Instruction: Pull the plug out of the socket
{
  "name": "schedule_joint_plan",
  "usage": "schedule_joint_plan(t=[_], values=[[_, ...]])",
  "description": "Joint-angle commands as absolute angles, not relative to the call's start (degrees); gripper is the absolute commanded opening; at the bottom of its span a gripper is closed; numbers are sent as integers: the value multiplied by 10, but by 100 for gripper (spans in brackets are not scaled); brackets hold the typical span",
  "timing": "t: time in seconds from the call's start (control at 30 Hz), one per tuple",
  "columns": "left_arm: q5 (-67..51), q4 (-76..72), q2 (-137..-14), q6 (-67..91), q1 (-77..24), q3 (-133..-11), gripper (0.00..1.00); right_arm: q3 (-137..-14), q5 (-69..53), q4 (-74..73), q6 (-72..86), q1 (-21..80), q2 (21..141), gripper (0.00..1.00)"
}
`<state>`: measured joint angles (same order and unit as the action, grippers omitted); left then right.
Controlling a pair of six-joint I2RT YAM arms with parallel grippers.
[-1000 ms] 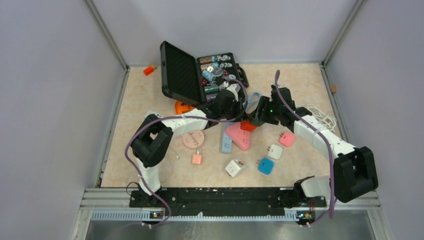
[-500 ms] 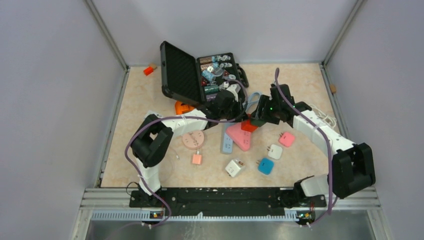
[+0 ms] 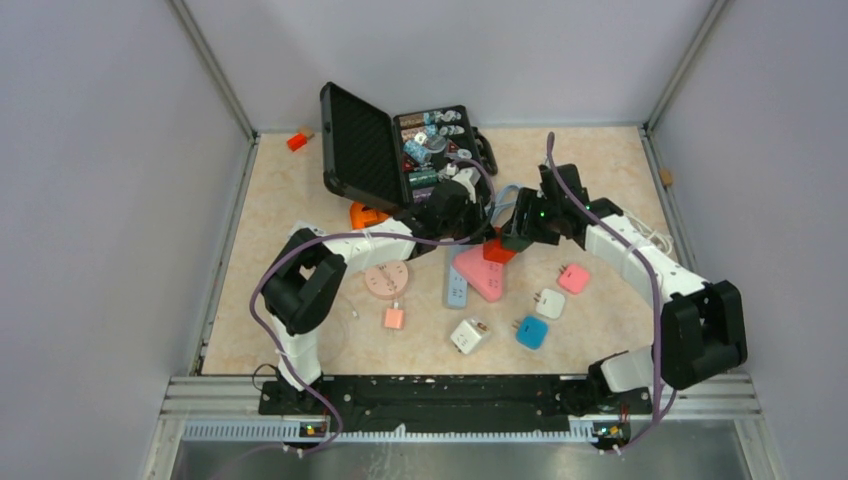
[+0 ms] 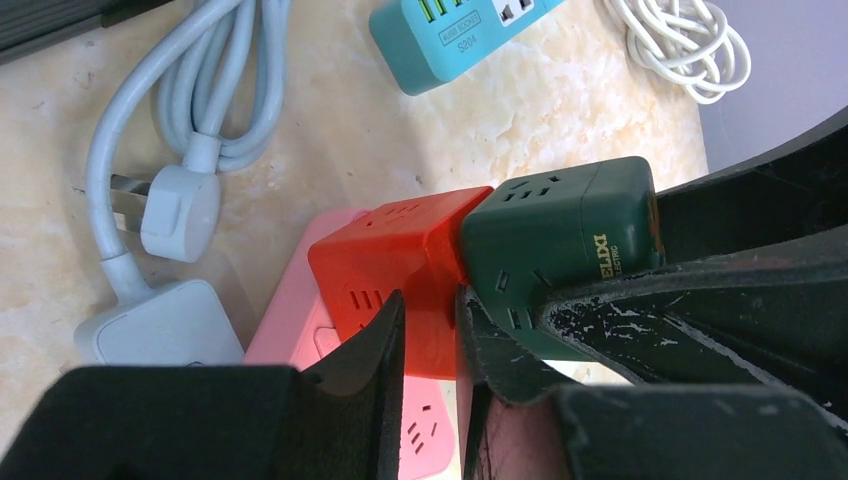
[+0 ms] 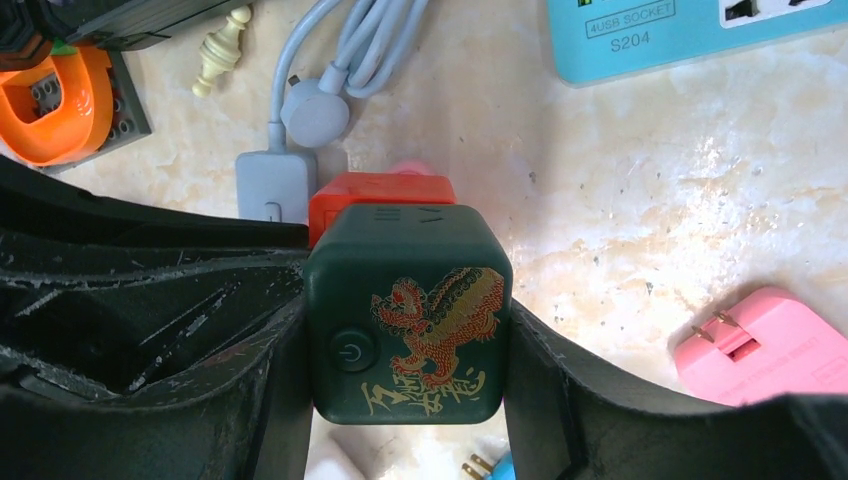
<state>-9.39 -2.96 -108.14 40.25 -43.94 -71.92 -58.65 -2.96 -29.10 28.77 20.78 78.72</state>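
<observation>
- Dark green cube [image 5: 408, 340], taken here as the plug unit, is clamped on both sides by the right gripper [image 5: 408, 290]. It is mated to the red cube [image 4: 390, 250], which rests at the end of the pink power strip [image 4: 290, 345] near mid-table.
- Left gripper [image 4: 430, 300]: fingers drawn to a narrow slit at the red cube's near edge. A firm pinch cannot be confirmed.
- Risk: with a shallow left hold, a pull would likely drag both cubes together, or lift the red cube off the pink strip, instead of separating them.
- Risk: an angled pull may bind the pins.
- Surroundings: the grey plug and cable [image 4: 180, 210] lie just beside the red cube. The teal power strip [image 4: 450, 25] and white cable coil [image 4: 680, 45] lie beyond. None appears to obstruct a pull toward the right arm.
</observation>
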Motion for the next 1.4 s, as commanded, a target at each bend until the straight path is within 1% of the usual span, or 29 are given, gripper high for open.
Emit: schedule_joint_plan(t=[0.0, 0.13, 0.27, 0.4, 0.5, 0.57, 0.7, 0.77, 0.83, 0.93, 1.0, 1.07, 1.17, 1.27, 1.3, 1.37], values=[[-9, 174, -1148, 351, -425, -667, 20, -672, -60, -337, 303, 193, 796, 0], [-8, 176, -1153, 350, -425, -664, 20, -658, -66, -315, 286, 193, 794, 0], [-5, 176, -1150, 353, -425, -660, 20, -601, -130, -214, 220, 193, 749, 0], [-5, 176, -1149, 353, -425, -657, 20, -570, -110, -168, 203, 194, 705, 0], [-5, 175, -1150, 353, -425, -655, 19, -580, -62, -188, 228, 194, 713, 0], [-5, 170, -1151, 357, -424, -650, 19, -603, -37, -231, 266, 194, 736, 0], [-18, 159, -1155, 361, -423, -641, 19, -679, -42, -343, 288, 193, 804, 0], [-20, 158, -1155, 360, -423, -639, 19, -691, -55, -356, 274, 194, 815, 0], [-19, 157, -1154, 359, -423, -638, 19, -676, -80, -326, 238, 194, 803, 0], [-19, 158, -1157, 357, -423, -639, 19, -612, -170, -202, 177, 195, 750, 0], [-19, 160, -1160, 356, -423, -640, 19, -559, -190, -114, 173, 196, 698, 0], [-19, 162, -1164, 356, -423, -642, 19, -529, -177, -75, 173, 200, 680, 0], [-20, 163, -1168, 356, -423, -643, 19, -543, -116, -116, 204, 200, 703, 0], [-20, 163, -1169, 355, -423, -643, 19, -608, -50, -235, 272, 199, 759, 0], [-20, 163, -1169, 355, -423, -643, 19, -642, -38, -278, 286, 199, 781, 0], [-21, 163, -1170, 355, -423, -644, 19, -667, -42, -329, 296, 199, 811, 0]])
